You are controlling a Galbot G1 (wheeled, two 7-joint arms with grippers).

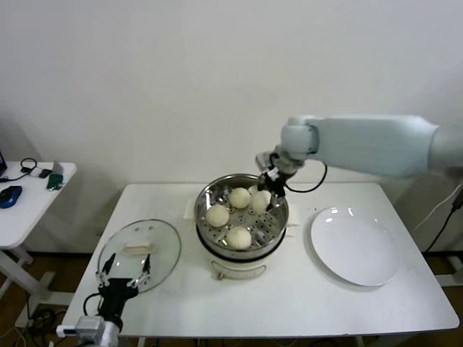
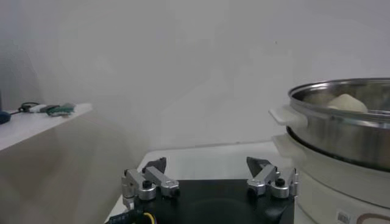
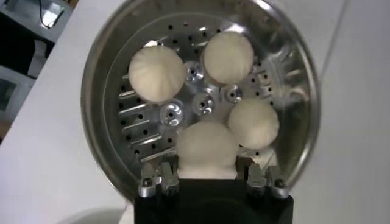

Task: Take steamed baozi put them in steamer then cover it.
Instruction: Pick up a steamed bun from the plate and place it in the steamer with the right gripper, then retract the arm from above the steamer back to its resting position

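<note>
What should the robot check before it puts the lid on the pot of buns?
1. All four baozi in the steamer: ok.
2. Right tool has let go of the last bun: not ok, its fingers sit at both sides of it.
3. Right arm clear of the pot: not ok.
4. Left tool open: ok.
5. Glass lid within reach, flat on the table beside the steamer: ok.
6. Plate emptied: ok.

Table (image 1: 289, 303): white, bare in front.
Plate (image 1: 354, 246): on table, right end.
Side table (image 1: 29, 195): left of table, holding mouse (image 1: 9, 195).
</note>
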